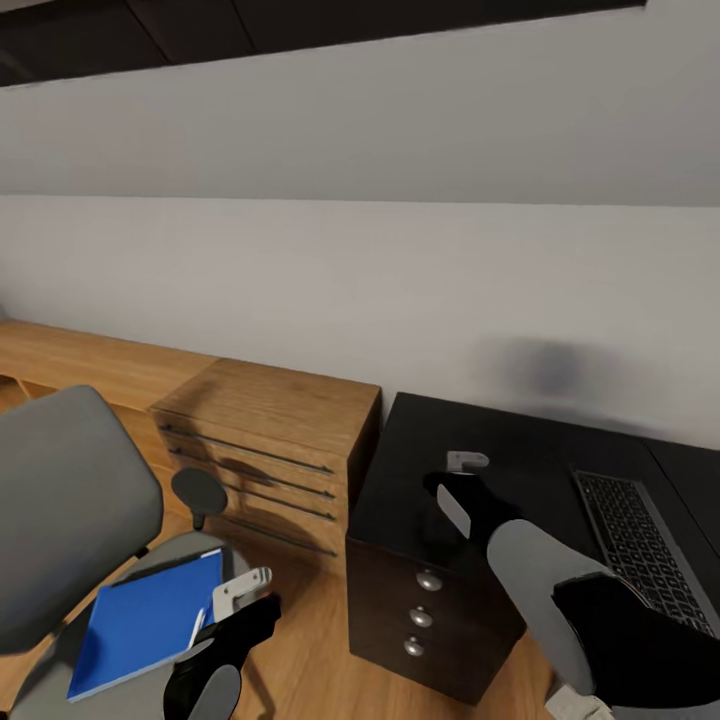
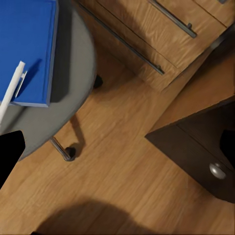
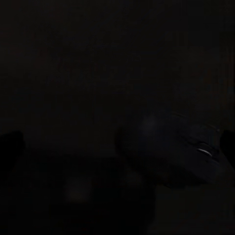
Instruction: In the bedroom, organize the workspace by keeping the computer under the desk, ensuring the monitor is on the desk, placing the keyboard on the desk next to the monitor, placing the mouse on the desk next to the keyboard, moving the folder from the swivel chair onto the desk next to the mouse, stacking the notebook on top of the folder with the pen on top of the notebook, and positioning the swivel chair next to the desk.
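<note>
Grey-and-black arms, pale grey hand (image 1: 240, 588) fingers, glossy shells

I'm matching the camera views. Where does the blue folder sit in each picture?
Head view: folder lies at lower left on the chair seat.
Left wrist view: folder at upper left, pen across its corner.
Right wrist view: too dark to tell.
Shared landmark: wooden drawer chest.

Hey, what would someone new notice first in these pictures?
Probably the bright blue folder on the grey swivel chair seat at lower left, with the left gripper just beside it. Next, the glossy black desk at right, with the keyboard lying on it.
</note>
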